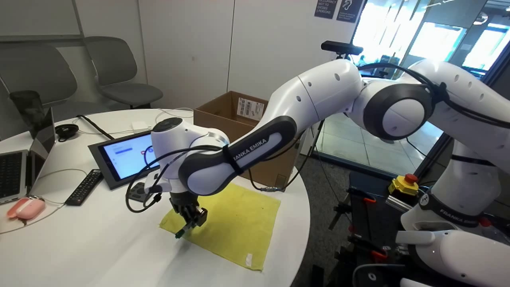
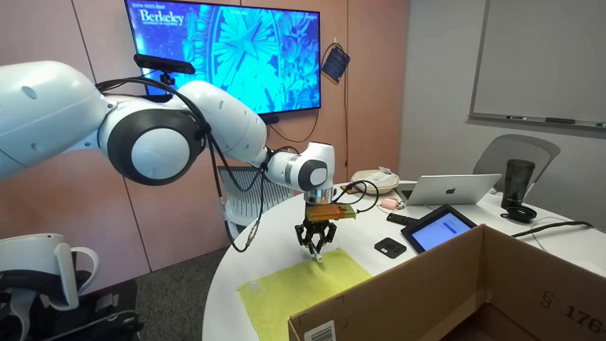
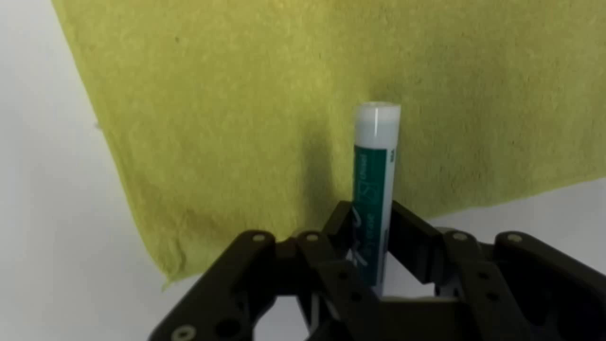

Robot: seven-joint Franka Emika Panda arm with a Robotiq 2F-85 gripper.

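Note:
My gripper [image 3: 371,220] is shut on a marker with a white body and a green label [image 3: 370,184]. The marker also shows in both exterior views [image 1: 180,232] [image 2: 318,257], tilted, with its green end and white end on opposite sides of the jaws. My gripper [image 1: 192,220] holds it above the near edge of a yellow cloth [image 1: 239,223] on the white table [image 1: 99,247]. A shadow beside the marker on the cloth [image 3: 213,118] in the wrist view suggests a gap. Part of the marker is hidden by the fingers.
An open cardboard box [image 1: 275,171] stands beside the cloth; it is large in an exterior view [image 2: 393,293]. A tablet screen [image 1: 129,155], a small black device [image 1: 138,192], a remote [image 1: 84,186], a pink case [image 1: 31,208] and a laptop [image 2: 452,189] are on the table.

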